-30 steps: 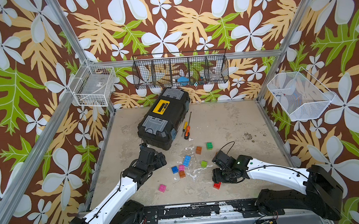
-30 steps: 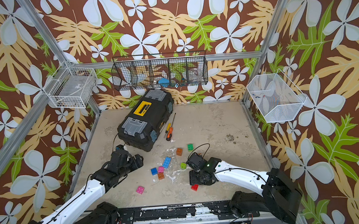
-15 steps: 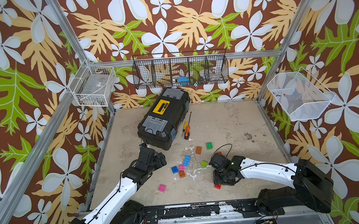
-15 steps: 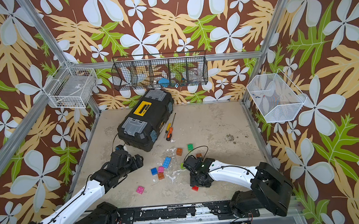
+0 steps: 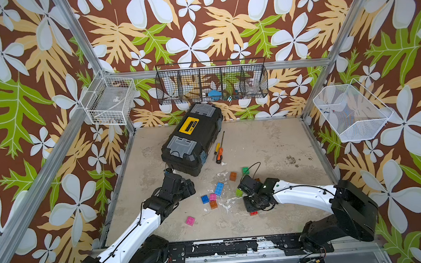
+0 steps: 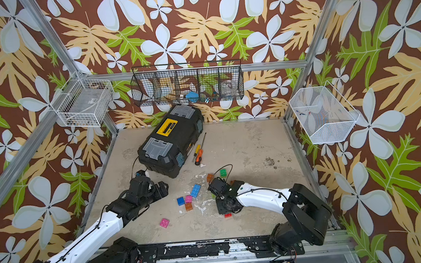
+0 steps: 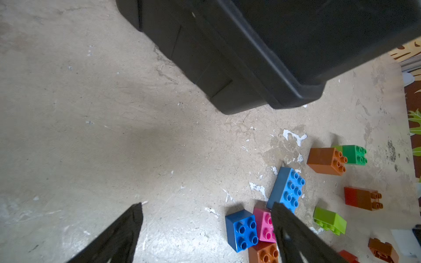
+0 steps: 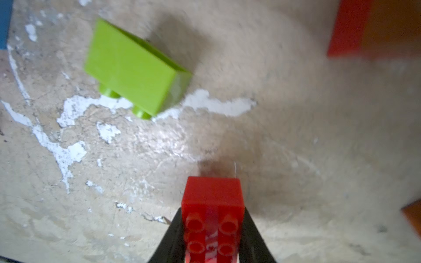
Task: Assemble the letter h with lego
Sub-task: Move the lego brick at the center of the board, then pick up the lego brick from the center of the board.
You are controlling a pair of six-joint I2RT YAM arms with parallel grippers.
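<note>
Pinching a red brick (image 8: 213, 195) tight, the right fingers (image 8: 168, 241) hold it low by the worktop (image 8: 296, 136) on the near side of the loose lego (image 5: 219, 188), with a lime brick (image 8: 134, 68) tipped on its side just beyond. The left fingers (image 7: 123, 232) are spread wide with nothing in them, over bare worktop right next to a blue-pink-orange brick cluster (image 7: 250, 230) in front of the black toolbox (image 5: 192, 138).

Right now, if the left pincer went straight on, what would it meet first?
The left pincer would probably meet the bare beige tabletop first, just short of the black plastic toolbox; depth is unclear.
</note>
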